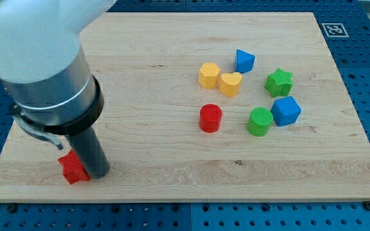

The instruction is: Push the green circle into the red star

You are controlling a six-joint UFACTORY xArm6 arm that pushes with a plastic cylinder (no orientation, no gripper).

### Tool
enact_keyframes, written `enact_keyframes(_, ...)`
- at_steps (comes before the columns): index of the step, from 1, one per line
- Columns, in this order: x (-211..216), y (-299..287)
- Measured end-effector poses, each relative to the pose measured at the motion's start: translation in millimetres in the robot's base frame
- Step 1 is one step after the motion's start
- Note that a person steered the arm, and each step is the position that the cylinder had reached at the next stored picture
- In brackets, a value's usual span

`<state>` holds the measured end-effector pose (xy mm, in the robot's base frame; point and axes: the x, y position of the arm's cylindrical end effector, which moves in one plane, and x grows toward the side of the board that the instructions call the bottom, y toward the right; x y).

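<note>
- Down at the view's lower left, my tip [97,172] is resting on the wooden board [172,160], with the thick dark rod and the grey-and-white arm body above it filling that corner.
- Having no jaws, the tip is holding nothing; it is sitting right against the red star [73,167], which is lying just to the view's left of it, and the rod is hiding part of that block.
- Whether the tip is actually pressing on the red star or only standing beside it, I cannot tell.
- Far across the board, at the view's right, the green circle [259,121] is sitting well apart from both my tip and the red star.
- Just beside the green circle, to the view's right, a blue cube [286,111] is sitting close enough that the two are looking as if they touch.
- Above those two, a green star [279,82] is lying near the board's right side.
- Left of the green circle, a red cylinder [210,118] is standing alone.
- Toward the view's top, a yellow hexagon [209,74] and a yellow heart [230,83] are sitting side by side, touching, with a blue triangle [244,61] just above and right of the heart.
</note>
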<state>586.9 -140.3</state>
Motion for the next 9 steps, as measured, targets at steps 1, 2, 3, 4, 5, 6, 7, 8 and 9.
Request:
enact_keyframes(1, 1, -8)
enact_keyframes(2, 1, 15)
enact_keyframes(3, 1, 89)
enact_keyframes(4, -3, 167)
enact_keyframes(5, -22, 245)
enact_keyframes(6, -39, 306)
enact_keyframes(7, -56, 325)
enact_keyframes(8, -86, 326)
enact_keyframes(9, -97, 313)
